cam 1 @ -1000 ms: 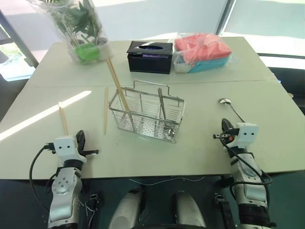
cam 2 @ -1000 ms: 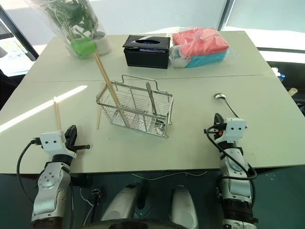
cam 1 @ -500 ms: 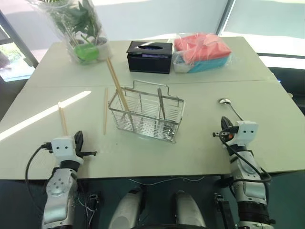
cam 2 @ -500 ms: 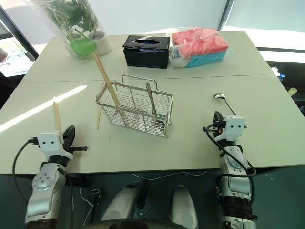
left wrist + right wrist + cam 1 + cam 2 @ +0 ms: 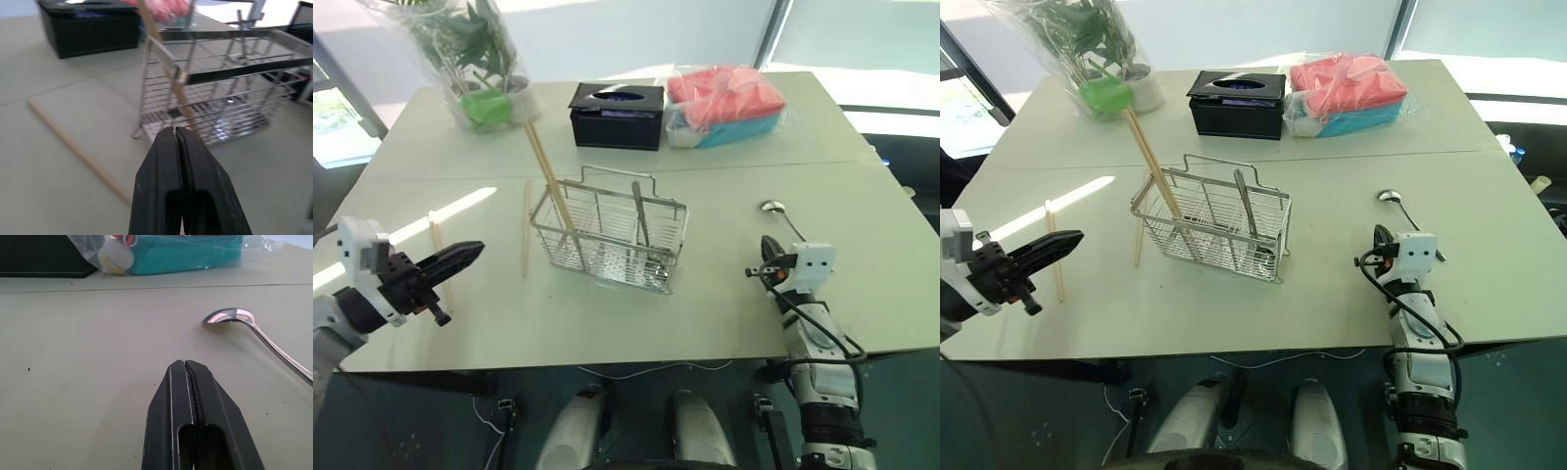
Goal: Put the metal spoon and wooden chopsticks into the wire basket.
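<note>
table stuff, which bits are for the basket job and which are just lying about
For the job:
- spoon
- chopsticks: loose ones, one leaning in the basket
- basket

Just lying about:
- tissue box
- bagged plant
- bagged cloths

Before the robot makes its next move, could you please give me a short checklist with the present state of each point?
1. Left gripper empty: ok, shut on nothing.
2. Right gripper empty: ok, shut.
3. Right gripper opened for the metal spoon: not ok.
4. Metal spoon free on the table, nothing on it: ok.
5. All wooden chopsticks inside the wire basket: not ok, loose sticks lie on the table.
6. Wire basket upright: ok.
</note>
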